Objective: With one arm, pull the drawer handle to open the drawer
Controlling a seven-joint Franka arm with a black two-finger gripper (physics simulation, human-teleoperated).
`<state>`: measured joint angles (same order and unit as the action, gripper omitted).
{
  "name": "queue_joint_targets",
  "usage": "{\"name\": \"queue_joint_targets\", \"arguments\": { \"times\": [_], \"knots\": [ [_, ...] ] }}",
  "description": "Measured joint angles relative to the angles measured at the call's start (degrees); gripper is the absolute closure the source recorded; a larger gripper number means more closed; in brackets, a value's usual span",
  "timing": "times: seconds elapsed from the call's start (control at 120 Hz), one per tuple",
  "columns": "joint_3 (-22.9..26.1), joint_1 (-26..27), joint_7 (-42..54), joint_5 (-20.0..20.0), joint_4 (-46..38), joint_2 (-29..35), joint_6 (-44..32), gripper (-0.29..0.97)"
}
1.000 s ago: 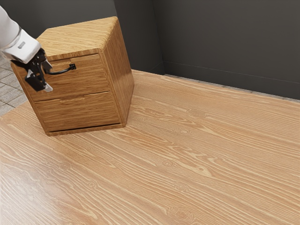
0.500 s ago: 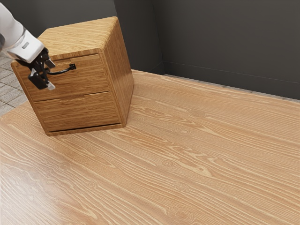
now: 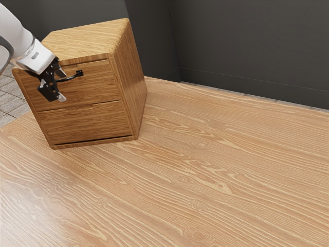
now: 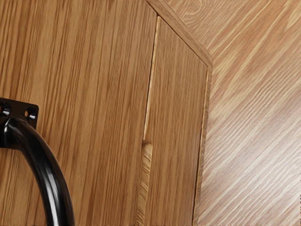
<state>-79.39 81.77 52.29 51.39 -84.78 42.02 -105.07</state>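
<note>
The bare wooden tabletop (image 3: 205,175) stretches across the foreground, and at its far corner on the exterior view's left stands a small two-drawer wooden cabinet (image 3: 128,72). Its top drawer (image 3: 92,87) sits flush with the cabinet front above the lower drawer (image 3: 85,122). The black gripper (image 3: 57,83) is at the end of the curved black drawer handle (image 3: 72,77) nearer the arm, its fingers spread apart and unclenched, and a dark wall (image 3: 247,41) rises behind.

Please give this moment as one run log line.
gripper: at handle | top drawer: looks shut | lower drawer: looks shut
</note>
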Motion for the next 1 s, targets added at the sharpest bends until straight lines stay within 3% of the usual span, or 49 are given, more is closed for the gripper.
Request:
{"name": "queue_joint_targets", "arguments": {
  "times": [0.183,0.367,0.767,1.0],
  "knots": [
    [0.2,-0.7,0.1,-1.2,-0.4,-0.9,-0.3,0.00],
    [2.0,-4.7,0.0,-3.0,-3.3,-1.4,-0.5,-0.04],
    [5.8,-9.4,0.0,-6.3,-6.9,-5.0,-0.9,0.00],
    [8.4,-14.7,-0.1,-7.9,-10.0,-5.9,-1.1,0.01]
  ]
}}
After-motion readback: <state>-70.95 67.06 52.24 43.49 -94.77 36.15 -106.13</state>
